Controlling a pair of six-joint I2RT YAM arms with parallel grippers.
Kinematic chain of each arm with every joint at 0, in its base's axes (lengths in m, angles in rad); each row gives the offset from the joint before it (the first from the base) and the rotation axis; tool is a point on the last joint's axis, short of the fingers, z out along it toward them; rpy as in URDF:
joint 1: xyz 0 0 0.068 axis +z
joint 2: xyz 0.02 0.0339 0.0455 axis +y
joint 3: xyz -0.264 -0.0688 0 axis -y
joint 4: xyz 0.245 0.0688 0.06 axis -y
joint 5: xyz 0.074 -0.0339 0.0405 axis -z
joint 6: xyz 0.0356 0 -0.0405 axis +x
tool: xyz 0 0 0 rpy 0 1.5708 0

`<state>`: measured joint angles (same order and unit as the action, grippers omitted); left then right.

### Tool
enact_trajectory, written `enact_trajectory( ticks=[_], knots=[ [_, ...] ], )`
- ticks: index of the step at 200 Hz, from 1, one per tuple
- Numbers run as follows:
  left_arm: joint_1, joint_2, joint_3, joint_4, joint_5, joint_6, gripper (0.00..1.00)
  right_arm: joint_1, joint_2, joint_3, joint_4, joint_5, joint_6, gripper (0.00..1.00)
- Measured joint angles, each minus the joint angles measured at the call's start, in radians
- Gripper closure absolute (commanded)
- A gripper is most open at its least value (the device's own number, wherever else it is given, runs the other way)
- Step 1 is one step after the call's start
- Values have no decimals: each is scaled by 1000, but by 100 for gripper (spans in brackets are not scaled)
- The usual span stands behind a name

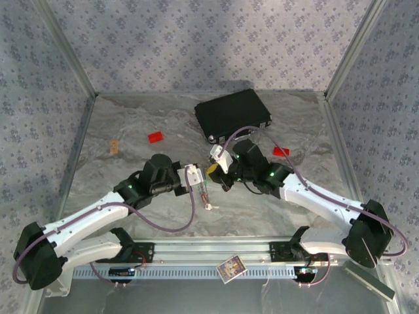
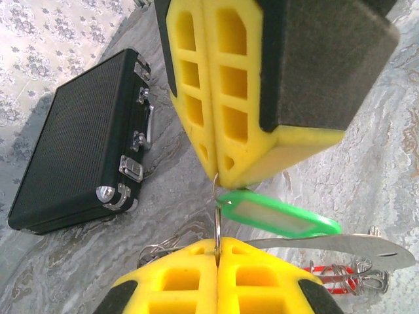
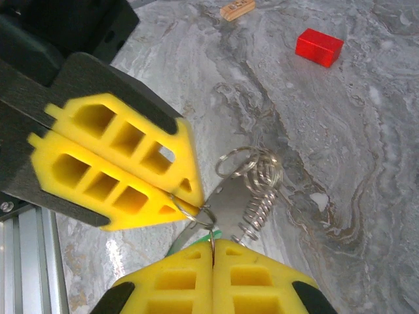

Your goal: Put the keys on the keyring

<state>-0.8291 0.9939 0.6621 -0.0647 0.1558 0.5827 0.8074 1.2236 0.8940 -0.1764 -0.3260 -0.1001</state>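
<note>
In the left wrist view my left gripper (image 2: 217, 243) is shut on the keyring (image 2: 217, 222), a thin metal ring seen edge-on. Just above it my right gripper (image 2: 216, 171) is shut on the small ring of the bright green key (image 2: 281, 219) tag, which hangs to the right. A flat metal blade (image 2: 347, 243) lies under the tag. A red tag (image 2: 327, 271) peeks out behind wire coils. In the right wrist view my right gripper (image 3: 212, 243) and left gripper (image 3: 180, 199) meet tip to tip where the rings link (image 3: 209, 216). From above, both grippers (image 1: 200, 175) (image 1: 219, 171) meet mid-table.
A black case (image 1: 232, 114) lies at the back centre, close behind the right arm. Solid red blocks (image 1: 156, 137) (image 1: 280, 152) rest on the marbled table, and a small wooden block (image 1: 114, 146) sits at the left. Metal rings and a coil spring (image 3: 258, 203) dangle below the grippers.
</note>
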Motion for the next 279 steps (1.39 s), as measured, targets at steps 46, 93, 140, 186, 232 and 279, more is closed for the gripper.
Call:
enact_trajectory(
  ticks=[46, 93, 140, 186, 232, 279],
  knots=[
    [-3, -31, -27, 26, 0, -26, 100, -23, 8, 1, -19, -7, 7, 100],
    [-3, -32, -29, 29, 3, -94, 100, -6, 7, 1, -20, 27, -32, 100],
    [-3, -32, -6, -13, 31, -282, 100, 54, -24, -7, -3, 131, -179, 100],
    [-3, -29, 53, -76, 61, -392, 100, 89, -32, -8, 10, 185, -278, 100],
    [-3, -16, 80, -108, 69, -428, 100, 103, -40, -16, 34, 208, -314, 100],
    [-3, -8, 80, -136, 68, -438, 100, 105, -81, -54, 69, 227, -313, 100]
  ],
)
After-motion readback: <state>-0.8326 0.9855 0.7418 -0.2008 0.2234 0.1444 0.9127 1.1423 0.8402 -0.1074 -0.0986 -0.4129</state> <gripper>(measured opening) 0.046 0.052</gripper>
